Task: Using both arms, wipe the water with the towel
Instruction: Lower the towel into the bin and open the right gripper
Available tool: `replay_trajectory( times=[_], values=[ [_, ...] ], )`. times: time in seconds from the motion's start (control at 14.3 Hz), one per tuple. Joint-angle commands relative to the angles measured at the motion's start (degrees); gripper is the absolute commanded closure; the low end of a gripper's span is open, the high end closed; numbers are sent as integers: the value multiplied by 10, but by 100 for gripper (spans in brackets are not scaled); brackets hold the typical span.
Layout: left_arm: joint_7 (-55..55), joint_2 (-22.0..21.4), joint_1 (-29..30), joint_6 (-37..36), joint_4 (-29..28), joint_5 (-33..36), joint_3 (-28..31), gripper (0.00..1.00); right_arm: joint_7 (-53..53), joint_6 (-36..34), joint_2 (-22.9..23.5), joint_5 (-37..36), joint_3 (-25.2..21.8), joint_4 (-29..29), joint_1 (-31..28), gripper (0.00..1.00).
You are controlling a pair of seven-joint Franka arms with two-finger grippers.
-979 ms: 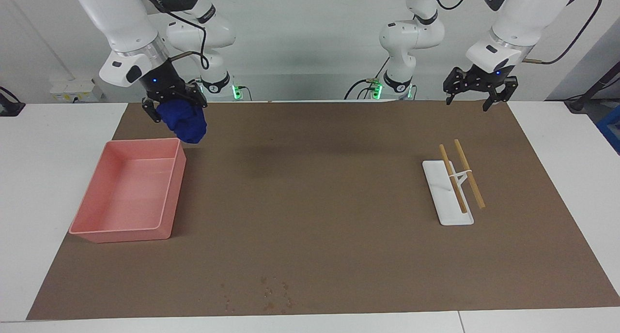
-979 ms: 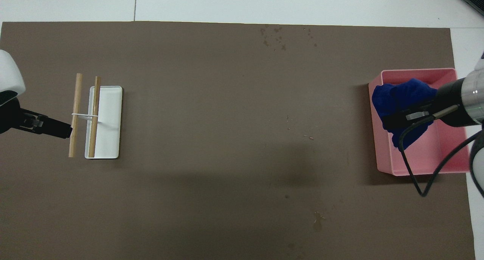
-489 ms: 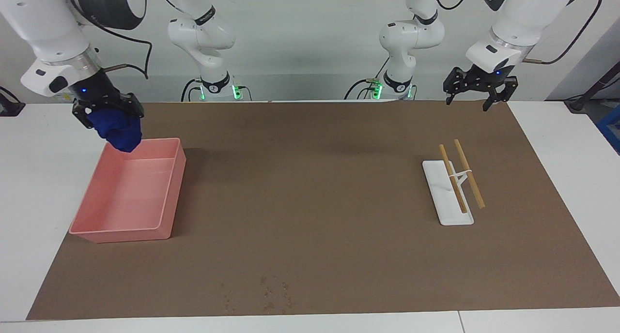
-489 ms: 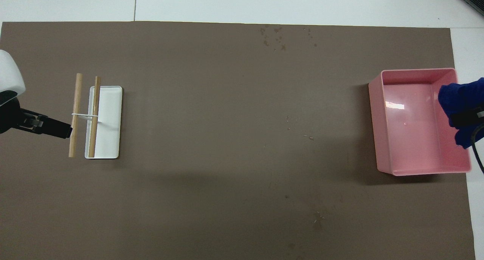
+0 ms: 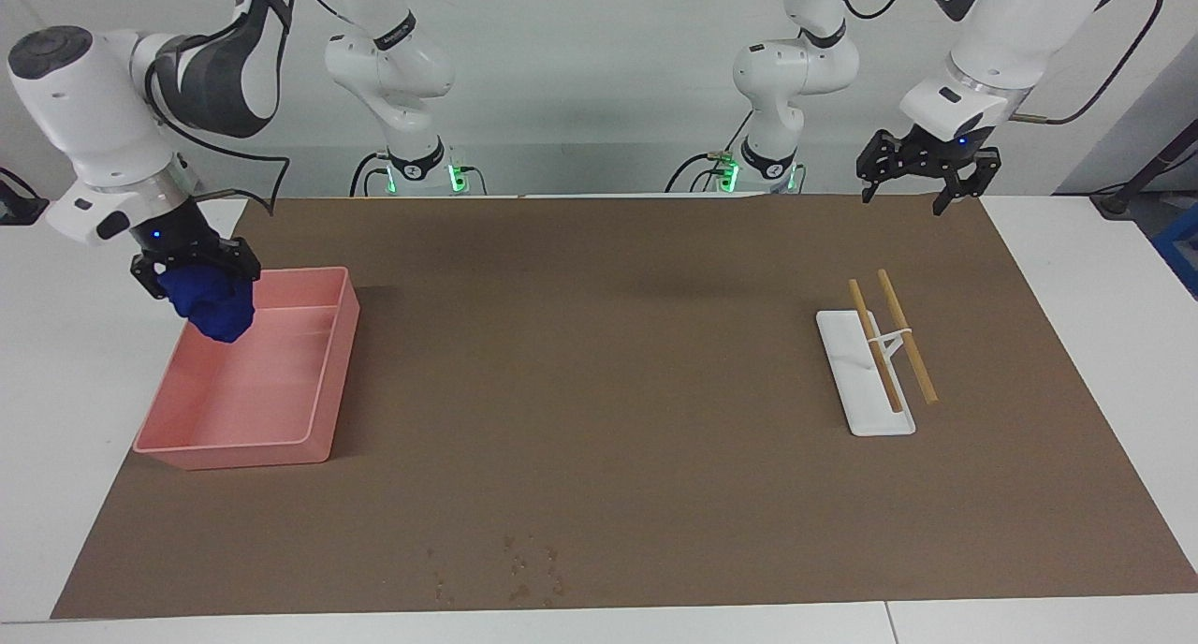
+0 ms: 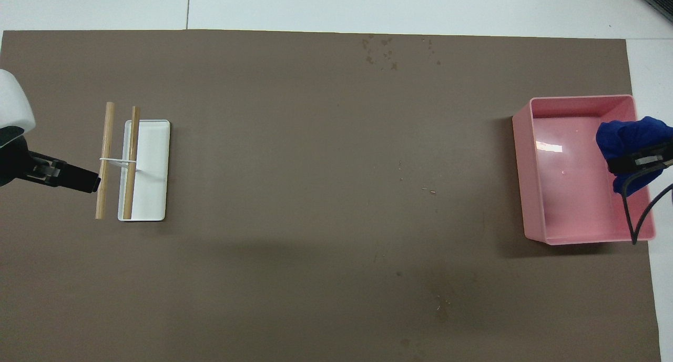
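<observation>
Right gripper [image 5: 195,271] clamped on the towel [image 5: 213,305], bunched below the fingertips, over the pink tray [image 5: 318,382], probably for dropping in. Left gripper [image 5: 922,178] waiting with fingers spread wide, nothing between them.

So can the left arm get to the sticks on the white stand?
Probably yes: the left end effector hangs open, holding nothing, with nothing between it and the sticks.

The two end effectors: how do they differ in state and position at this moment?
The right end effector is shut on the towel; the left end effector is open and holds nothing. The right one hangs over the pink tray; the left one waits over the brown mat, near the white rack. Both are black and raised above the table.
</observation>
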State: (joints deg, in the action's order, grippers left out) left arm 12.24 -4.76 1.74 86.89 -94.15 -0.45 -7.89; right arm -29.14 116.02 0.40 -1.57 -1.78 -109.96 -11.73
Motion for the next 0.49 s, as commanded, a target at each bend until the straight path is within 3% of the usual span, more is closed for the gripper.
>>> replay_trajectory(
  times=[0.0, 0.07, 0.14, 0.21, 0.42],
  values=[
    [4, -13, -2, 5, -13, 11, 2, 0, -7, 12, 1, -13, 8, -7, -9, 100],
    [4, -13, -2, 5, -13, 11, 2, 0, -4, 13, 2, -13, 8, -7, -5, 90],
    [4, -13, -2, 5, -13, 11, 2, 0, -4, 14, 2, -13, 9, -6, -3, 55],
    [4, -13, -2, 5, -13, 11, 2, 0, -5, 15, 2, -13, 9, -6, -3, 1],
    [4, -13, -2, 5, -13, 11, 2, 0, -4, 13, 3, -12, 11, -4, -2, 0]
  ],
)
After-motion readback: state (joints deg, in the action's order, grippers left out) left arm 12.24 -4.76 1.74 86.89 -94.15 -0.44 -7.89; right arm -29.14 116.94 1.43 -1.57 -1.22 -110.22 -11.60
